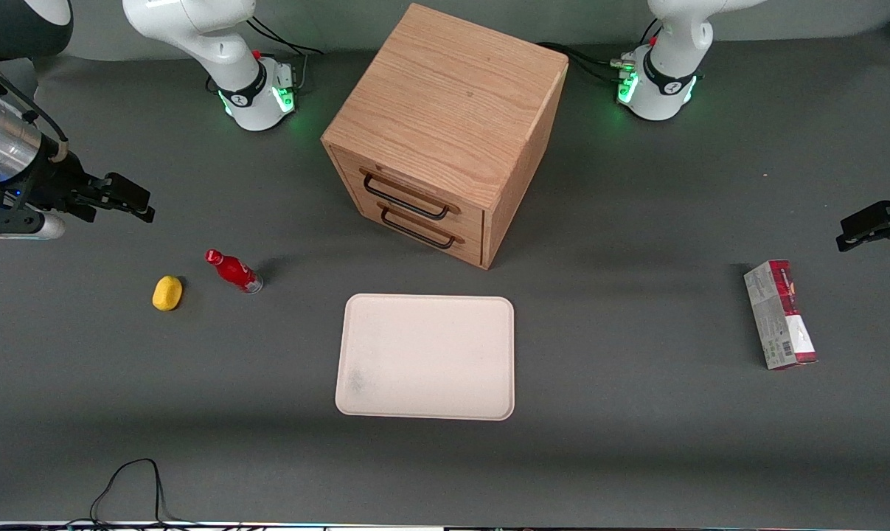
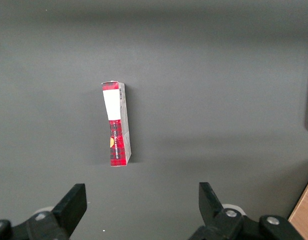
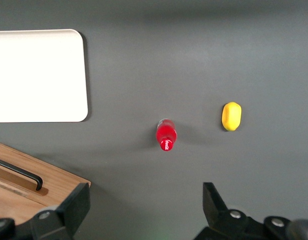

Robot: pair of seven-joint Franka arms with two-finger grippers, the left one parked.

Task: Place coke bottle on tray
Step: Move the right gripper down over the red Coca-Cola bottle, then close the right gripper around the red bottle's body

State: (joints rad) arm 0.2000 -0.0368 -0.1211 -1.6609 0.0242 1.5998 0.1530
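The bottle, red with white lettering too small to read, stands on the table beside a yellow lump, well apart from the tray. The gripper hangs above the working arm's end of the table, fingers apart, holding nothing. Its wrist view looks down on the bottle's cap. A carton toward the parked arm's end carries print the front and left wrist views show, though illegibly. A drawer cabinet stands farther from the camera than the tray.
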